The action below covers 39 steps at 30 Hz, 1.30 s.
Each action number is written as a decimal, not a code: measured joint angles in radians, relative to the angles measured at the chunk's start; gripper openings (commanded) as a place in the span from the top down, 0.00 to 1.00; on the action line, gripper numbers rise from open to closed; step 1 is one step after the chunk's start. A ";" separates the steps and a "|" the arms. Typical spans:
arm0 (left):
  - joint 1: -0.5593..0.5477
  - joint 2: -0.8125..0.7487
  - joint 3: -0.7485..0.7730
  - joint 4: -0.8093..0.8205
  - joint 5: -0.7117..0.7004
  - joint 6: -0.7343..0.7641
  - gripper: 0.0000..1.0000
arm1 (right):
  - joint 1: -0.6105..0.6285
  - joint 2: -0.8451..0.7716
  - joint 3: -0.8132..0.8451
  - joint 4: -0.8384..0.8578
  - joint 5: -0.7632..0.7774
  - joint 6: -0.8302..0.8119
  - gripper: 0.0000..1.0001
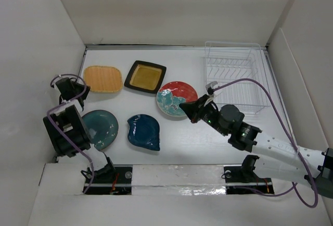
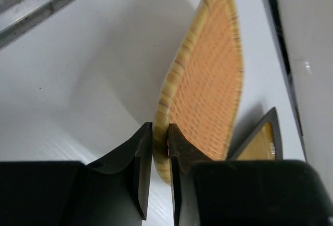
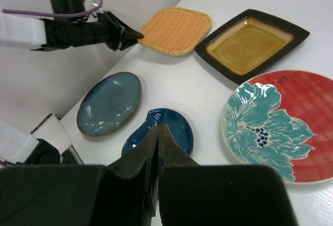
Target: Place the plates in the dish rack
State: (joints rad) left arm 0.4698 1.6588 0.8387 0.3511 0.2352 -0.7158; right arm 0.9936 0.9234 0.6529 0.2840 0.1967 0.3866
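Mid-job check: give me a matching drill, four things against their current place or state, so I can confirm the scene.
1 orange plate
2 red plate
3 dish rack
4 right tool

A shut, holding nothing
B rim gripped in the left tool
C far right corner, no plates inside
D lying flat, teal flower on it

Pairs: 1-B, 2-D, 3-C, 4-A

Nothing legible from where I'm looking; a small dark mark on the red plate (image 3: 307, 111) is too blurred to read.

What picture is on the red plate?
A big teal flower covers part of the red plate, clearest in the right wrist view.
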 measured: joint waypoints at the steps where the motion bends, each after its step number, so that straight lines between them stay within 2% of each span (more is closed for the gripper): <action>1: 0.001 -0.038 -0.016 0.010 -0.004 0.000 1.00 | 0.000 0.001 0.001 0.000 0.002 0.000 0.97; 5: 0.003 -0.151 -0.056 0.039 -0.019 0.003 1.00 | 0.000 0.001 0.001 0.000 0.008 -0.003 0.97; 10: 0.003 -0.204 -0.079 0.078 -0.026 0.008 1.00 | 0.000 0.005 0.006 0.000 0.017 -0.011 0.95; 16: 0.003 -0.220 -0.100 0.100 -0.018 0.009 1.00 | 0.000 0.078 0.056 -0.021 0.017 -0.047 0.84; 21: 0.003 -0.275 -0.105 0.101 -0.005 0.029 1.00 | 0.000 0.150 0.084 -0.032 0.005 -0.056 0.62; 22: 0.003 -0.287 -0.106 0.101 -0.005 0.039 1.00 | 0.000 0.158 0.084 -0.034 0.003 -0.052 0.53; 26: 0.003 -0.339 -0.134 0.129 0.002 0.040 1.00 | 0.000 0.185 0.085 -0.029 -0.006 -0.040 0.39; 30: -0.005 -0.380 -0.150 0.140 0.016 0.034 1.00 | -0.005 0.238 0.102 -0.022 -0.039 -0.017 0.28; 39: -0.013 -0.448 -0.149 0.180 0.031 -0.015 1.00 | -0.039 0.405 0.219 0.003 -0.113 0.048 0.11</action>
State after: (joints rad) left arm 0.4572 1.2110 0.6899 0.5308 0.2661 -0.7307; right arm 0.9550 1.3285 0.8719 0.2867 0.0834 0.4343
